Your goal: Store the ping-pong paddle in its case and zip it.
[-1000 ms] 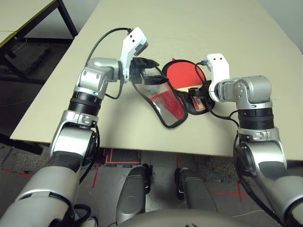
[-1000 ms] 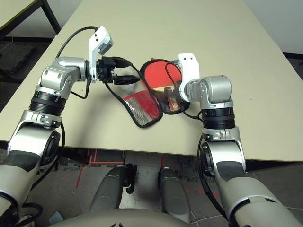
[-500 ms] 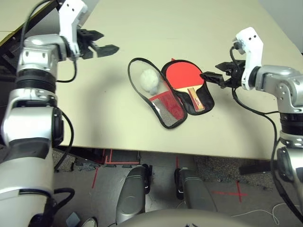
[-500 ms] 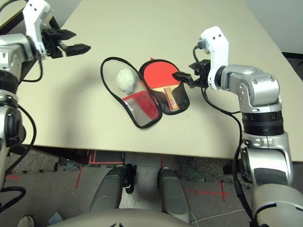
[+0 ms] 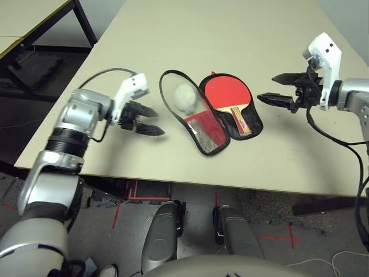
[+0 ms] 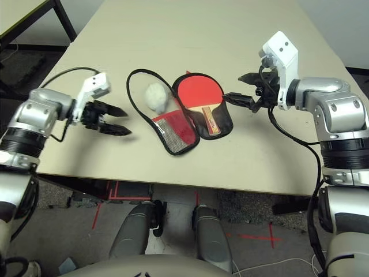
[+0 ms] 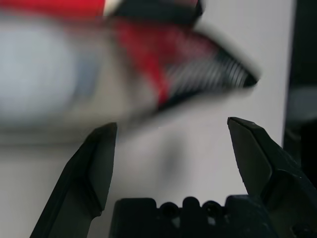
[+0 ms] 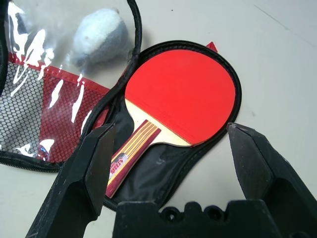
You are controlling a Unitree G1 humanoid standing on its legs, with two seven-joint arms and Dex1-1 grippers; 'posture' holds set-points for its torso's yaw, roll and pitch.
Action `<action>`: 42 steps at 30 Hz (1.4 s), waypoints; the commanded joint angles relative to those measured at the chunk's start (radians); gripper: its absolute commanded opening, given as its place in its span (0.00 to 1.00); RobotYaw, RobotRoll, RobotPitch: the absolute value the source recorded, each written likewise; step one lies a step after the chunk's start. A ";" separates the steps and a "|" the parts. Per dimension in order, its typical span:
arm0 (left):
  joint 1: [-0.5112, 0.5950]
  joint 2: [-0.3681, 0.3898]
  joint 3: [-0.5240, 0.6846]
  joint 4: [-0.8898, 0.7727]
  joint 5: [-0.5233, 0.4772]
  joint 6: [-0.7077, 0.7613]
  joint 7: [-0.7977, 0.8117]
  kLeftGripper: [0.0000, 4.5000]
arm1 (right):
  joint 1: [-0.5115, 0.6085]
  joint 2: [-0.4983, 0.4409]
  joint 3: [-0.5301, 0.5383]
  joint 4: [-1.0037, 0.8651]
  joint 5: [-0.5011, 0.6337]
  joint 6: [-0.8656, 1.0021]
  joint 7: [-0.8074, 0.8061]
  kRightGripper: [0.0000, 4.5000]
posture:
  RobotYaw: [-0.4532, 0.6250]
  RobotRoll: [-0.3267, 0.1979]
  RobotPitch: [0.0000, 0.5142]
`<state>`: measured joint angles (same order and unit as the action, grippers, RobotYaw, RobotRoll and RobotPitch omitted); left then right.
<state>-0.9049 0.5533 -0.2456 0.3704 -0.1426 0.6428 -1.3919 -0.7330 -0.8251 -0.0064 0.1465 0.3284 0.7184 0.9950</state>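
Lying open on the tabletop (image 5: 277, 23), the case (image 5: 210, 118) already cradled the ping-pong paddle (image 5: 228, 95) in its right half. Being soft and floppy, its mesh flap looked best pinched at the zipper rim. Left gripper (image 5: 147, 120) and right gripper (image 5: 277, 89) flanked the case, fingers spread wide, empty.

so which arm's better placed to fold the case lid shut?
Left, probably. The open left end effector hovers beside the flipped-open lid of the case; the right end effector is past the paddle, beside the far half.
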 commanded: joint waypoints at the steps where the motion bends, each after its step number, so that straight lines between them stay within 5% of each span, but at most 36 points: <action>1: -0.099 -0.081 0.027 0.118 -0.002 -0.056 0.088 1.00 | -0.036 -0.013 -0.031 0.050 -0.006 0.051 -0.043 0.99 | 0.42 0.62 0.26; 7: -0.327 -0.283 0.128 0.490 0.003 -0.283 0.310 1.00 | -0.151 0.010 -0.092 0.157 0.015 0.235 -0.170 0.99 | 0.42 0.62 0.25; 13: -0.380 -0.338 0.200 0.613 -0.006 -0.396 0.399 1.00 | -0.149 0.022 -0.122 0.188 0.018 0.358 -0.247 0.99 | 0.41 0.62 0.26; 27: -0.066 -0.134 0.078 -0.028 -0.079 0.021 0.141 1.00 | -0.161 0.121 -0.285 0.414 0.207 0.896 -0.385 0.99 | 0.45 0.62 0.27; 42: -0.051 -0.133 0.071 -0.099 -0.115 0.084 0.193 1.00 | -0.112 0.283 -0.318 0.497 0.390 0.896 -0.669 0.99 | 0.45 0.62 0.29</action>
<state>-0.9521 0.4199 -0.1588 0.2768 -0.2477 0.7265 -1.2045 -0.8706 -0.5710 -0.3278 0.6317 0.7117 1.6056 0.3652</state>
